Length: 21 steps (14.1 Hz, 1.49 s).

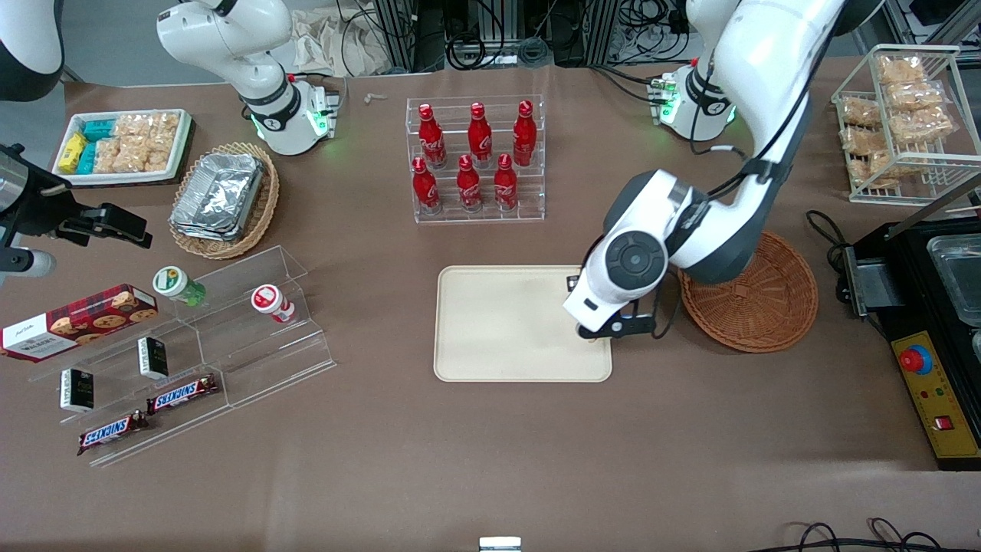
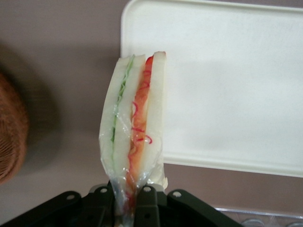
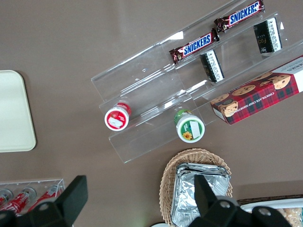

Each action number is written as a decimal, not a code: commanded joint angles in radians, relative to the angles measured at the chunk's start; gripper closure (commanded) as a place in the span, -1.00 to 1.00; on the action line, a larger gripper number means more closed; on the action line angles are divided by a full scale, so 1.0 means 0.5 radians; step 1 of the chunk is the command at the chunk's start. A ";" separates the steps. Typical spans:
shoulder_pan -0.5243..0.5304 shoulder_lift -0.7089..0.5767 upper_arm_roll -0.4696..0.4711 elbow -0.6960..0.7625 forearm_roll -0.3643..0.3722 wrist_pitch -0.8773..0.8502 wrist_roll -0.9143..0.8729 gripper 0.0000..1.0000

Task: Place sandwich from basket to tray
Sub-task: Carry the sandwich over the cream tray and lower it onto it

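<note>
1. Clamped in the black two-finger gripper [image 2: 127, 198] is the small triangular sandwich [image 2: 135, 123] of pale white bread, wrapped in clear film; the fingers [image 2: 103, 201] pinch the narrow end of the wedge, so the gripper is closed on it.
2. From the left wrist view, the sandwich sticks straight out from between the fingers, its cut edge facing the camera with a green strip of filling along one seam and a red-orange strip along the other.
3. Its wide end overlaps the rounded corner of the large flat cream-beige rectangular tray [image 2: 227, 85], while the pinched end is over bare brown tabletop [image 2: 61, 61] just beside the tray's rim.
4. The sandwich hangs clear above the tray.
5. From the front view, the gripper [image 1: 605, 331] is raised well above the tray [image 1: 498, 322] edge nearest the working arm's end of the table, and the white wrist hides the sandwich there.
6. Just beside the tray, toward the working arm's end, lies the round shallow reddish-brown woven wicker basket [image 1: 759, 303], partly covered by the arm; the part of its floor that shows holds nothing.
7. An edge of that basket [image 2: 10, 132] also shows in the left wrist view, apart from the sandwich.
</note>
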 commanded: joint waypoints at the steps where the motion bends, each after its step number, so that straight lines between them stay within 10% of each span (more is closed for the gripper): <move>1: -0.017 0.155 0.005 0.077 0.042 0.098 0.044 1.00; 6: -0.038 0.268 0.008 0.077 0.094 0.243 0.032 0.99; 10: -0.041 0.311 0.018 0.077 0.127 0.246 0.011 -0.41; 13: -0.038 0.330 0.018 0.080 0.158 0.249 0.004 -0.97; 21: 0.158 -0.059 0.033 0.117 0.152 -0.076 -0.021 -0.99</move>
